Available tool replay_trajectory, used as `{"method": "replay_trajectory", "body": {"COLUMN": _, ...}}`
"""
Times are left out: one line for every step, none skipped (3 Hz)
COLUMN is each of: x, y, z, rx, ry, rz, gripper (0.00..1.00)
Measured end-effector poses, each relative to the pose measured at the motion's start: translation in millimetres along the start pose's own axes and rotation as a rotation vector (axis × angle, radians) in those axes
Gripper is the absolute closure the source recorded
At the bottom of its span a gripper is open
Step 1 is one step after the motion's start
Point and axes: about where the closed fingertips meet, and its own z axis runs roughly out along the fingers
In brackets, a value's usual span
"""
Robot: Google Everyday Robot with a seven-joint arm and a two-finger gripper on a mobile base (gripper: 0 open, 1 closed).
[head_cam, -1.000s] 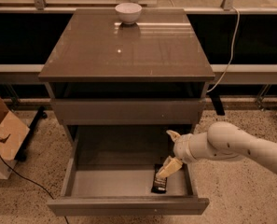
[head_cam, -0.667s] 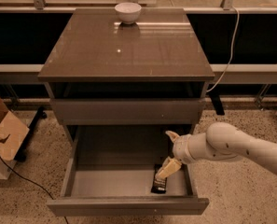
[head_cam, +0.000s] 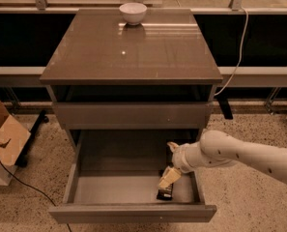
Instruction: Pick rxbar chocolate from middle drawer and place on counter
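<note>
While the gripper [head_cam: 168,164] is hovering low in the drawer [head_cam: 133,212], its jaws are gaping open, the nearer one covering the far end of the bar [head_cam: 165,194].

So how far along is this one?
Done: the middle drawer stands open. In hand: the gripper is down inside it, at the rxbar chocolate near the right wall. Left: lifting the bar out and setting it on the counter.
</note>
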Motion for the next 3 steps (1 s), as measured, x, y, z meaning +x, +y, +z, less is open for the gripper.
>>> {"method": "replay_trajectory", "body": {"x": 34.7, "y": 2.1, "z": 35.3, "rx": -0.016, "ry": 0.047, "rz": 0.035, "gripper": 0.00}}
{"method": "replay_trajectory", "body": {"x": 55.8, "y": 5.4, "z": 52.2, "rx": -0.023, "ry": 0.063, "rz": 0.059, "gripper": 0.00}}
{"method": "replay_trajectory", "body": {"x": 78.2, "y": 4.4, "z": 71.5, "rx": -0.026, "ry": 0.069, "rz": 0.096, "gripper": 0.00}}
